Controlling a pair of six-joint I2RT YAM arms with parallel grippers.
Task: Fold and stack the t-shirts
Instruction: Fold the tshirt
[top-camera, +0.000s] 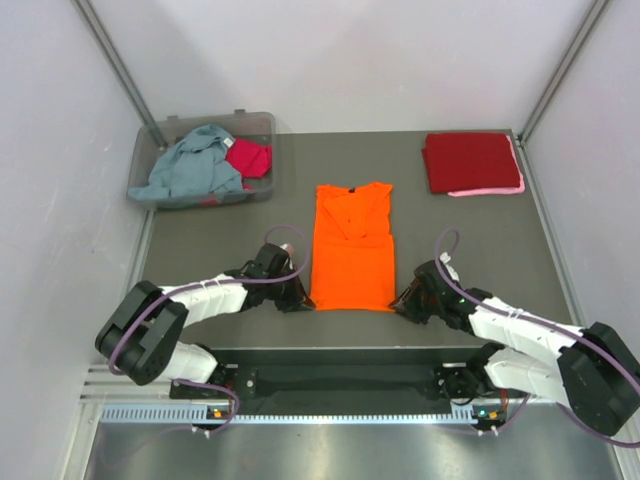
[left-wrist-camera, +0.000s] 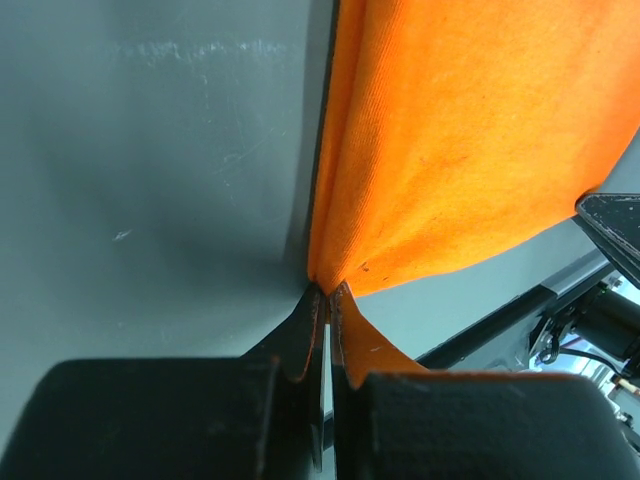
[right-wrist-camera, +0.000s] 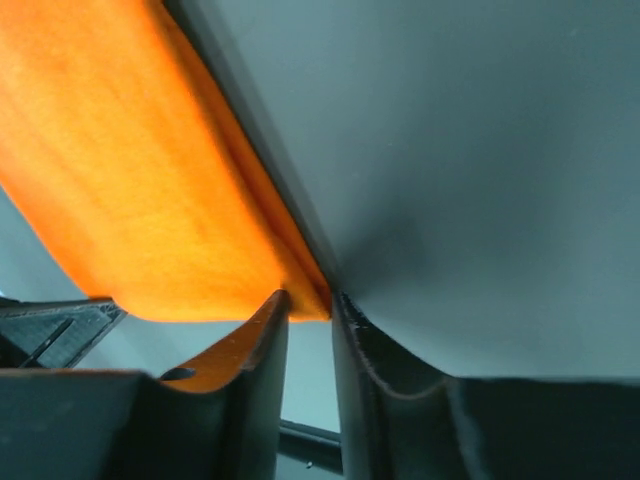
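Bare table (top-camera: 470, 250) lies open outside both hands. The left hand (left-wrist-camera: 325, 290) is clenched on the near left corner of the orange t-shirt (top-camera: 352, 250). The right hand (right-wrist-camera: 312, 298) is slightly parted, its tips bracketing the near right corner. The shirt stretches away between them. A dark red t-shirt (top-camera: 470, 160) lies far beyond the right hand.

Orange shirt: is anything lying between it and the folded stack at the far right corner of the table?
Nothing visible does. The stretch of table between the orange shirt and the red stack is bare. The plastic bin sits at the far left, off that path.
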